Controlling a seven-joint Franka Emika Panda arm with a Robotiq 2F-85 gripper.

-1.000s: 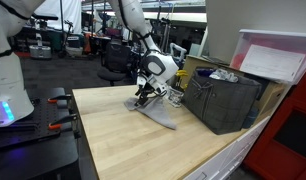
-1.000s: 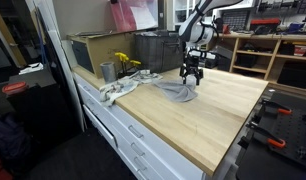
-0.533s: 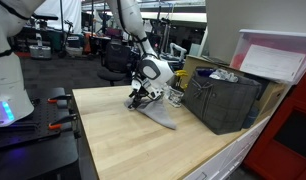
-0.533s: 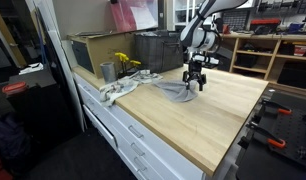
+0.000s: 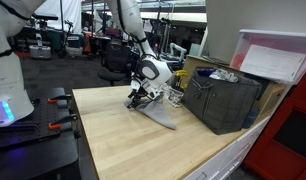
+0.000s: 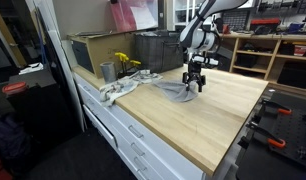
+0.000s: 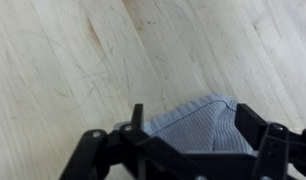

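Note:
A grey knitted cloth lies crumpled on the wooden table; in the other exterior view it shows as a grey cloth near the middle of the table. My gripper points down at the cloth's end, its fingertips at the fabric. In the wrist view the gripper stands open, the dark fingers set either side of a rounded corner of the cloth. The jaws stand wide apart with the fabric lying loose between them.
A dark mesh crate stands close behind the cloth, with a crumpled pale rag beside it. Along the far side are a metal cup, a yellow item and a pale rag. The table edge is near.
The gripper has shifted slightly along the cloth and sunk a little lower onto its end. The cloth itself has not moved.

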